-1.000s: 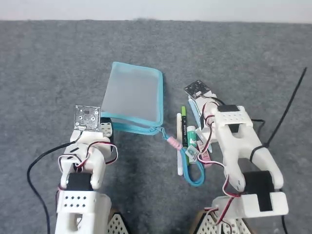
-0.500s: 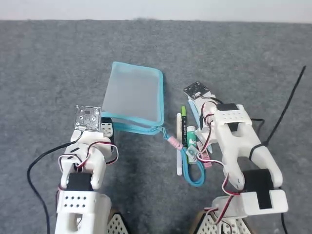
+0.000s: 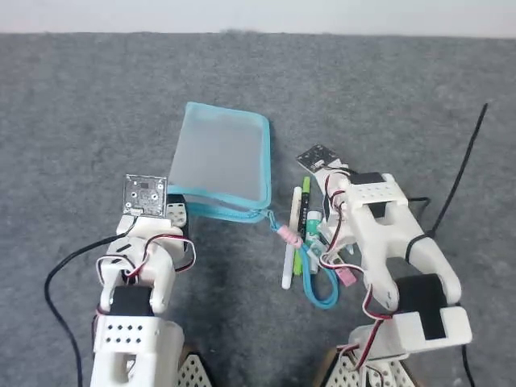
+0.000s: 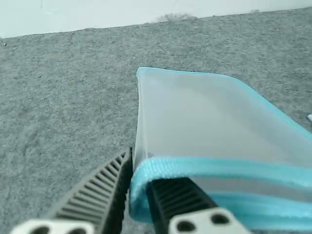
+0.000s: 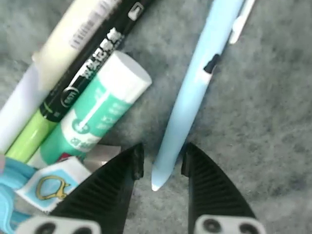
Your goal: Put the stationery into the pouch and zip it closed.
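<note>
Likely a robotics lab bench: the white plastic left arm (image 3: 137, 290) and right arm (image 3: 395, 242) carry exposed wiring (red, black and white leads). Grey felt matting (image 3: 97, 97) lies under both and ends at a plain pale wall (image 3: 258, 14) beyond them; a loose black cable (image 3: 469, 143) trails beside the right arm.

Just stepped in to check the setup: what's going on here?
The left gripper pinches the teal rim of the pouch. The right gripper is open, straddling the tip of the light blue pen. The glue stick and marker lie beside it, outside the pouch.
</note>
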